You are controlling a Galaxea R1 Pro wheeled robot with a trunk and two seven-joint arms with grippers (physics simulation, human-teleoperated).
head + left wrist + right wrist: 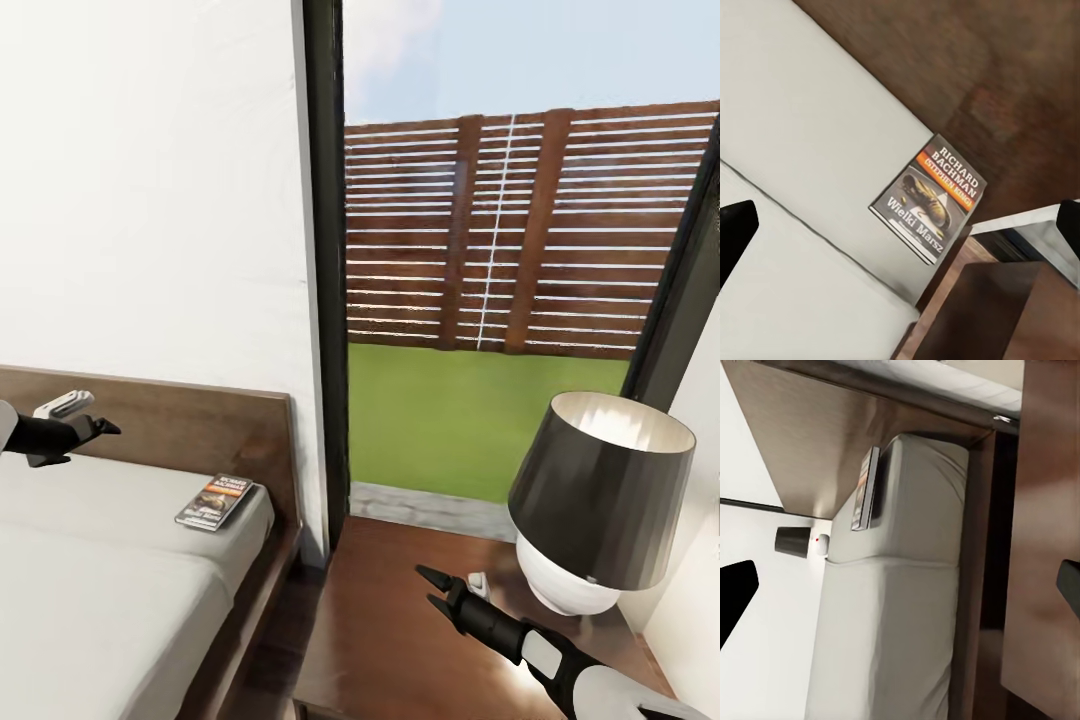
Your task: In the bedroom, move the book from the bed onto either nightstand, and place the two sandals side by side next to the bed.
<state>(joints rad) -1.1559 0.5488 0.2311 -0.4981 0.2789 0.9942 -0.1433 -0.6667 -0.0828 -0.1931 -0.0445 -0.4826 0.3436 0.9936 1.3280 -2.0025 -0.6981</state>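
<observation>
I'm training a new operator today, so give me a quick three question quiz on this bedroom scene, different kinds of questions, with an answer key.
1. True or false: the book lies on the bed, near the headboard corner.
2. Which item stands on the nightstand? A) a lamp B) a vase C) a clock
3. Fill in: the right gripper hovers over the ____, jaws open.

Key:
1. True.
2. A, the lamp with a dark shade.
3. Nightstand. The left gripper, also open, is over the bed.
</observation>
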